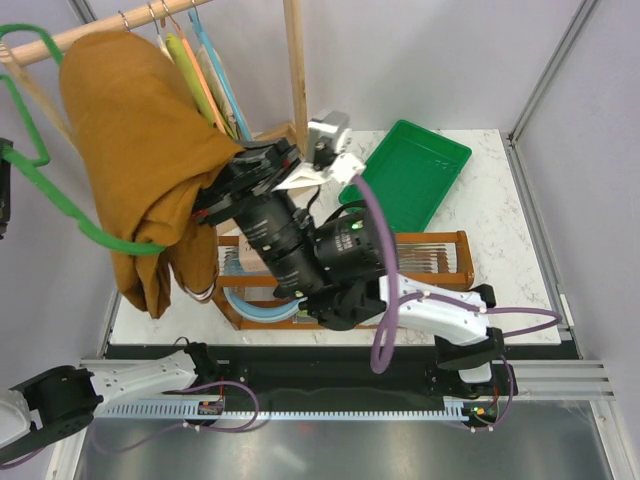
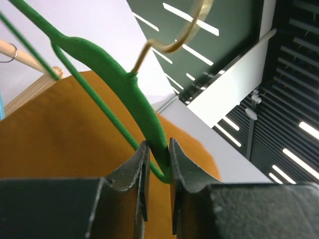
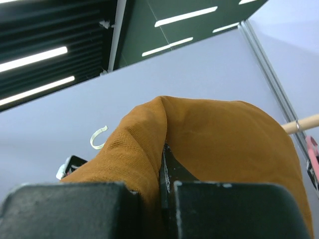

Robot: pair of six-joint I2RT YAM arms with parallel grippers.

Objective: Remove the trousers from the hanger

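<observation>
The rust-brown trousers (image 1: 140, 150) hang bunched over the thin green hanger (image 1: 62, 207) at the upper left, below the wooden rail. My left gripper (image 2: 158, 149) is shut on the hanger's thick green neck (image 2: 124, 84), with the trousers (image 2: 60, 134) behind it. In the top view it is only a dark shape at the left edge (image 1: 5, 170). My right gripper (image 1: 215, 195) is shut on a fold of the trousers (image 3: 214, 134) on their right side. The cloth covers its left finger in the right wrist view (image 3: 162, 159).
A wooden rail (image 1: 90, 35) carries several other coloured hangers (image 1: 205, 80) beside a wooden post (image 1: 296, 70). A green tray (image 1: 415, 175) lies at the back right. A wooden rack (image 1: 440, 262) stands mid-table under the right arm.
</observation>
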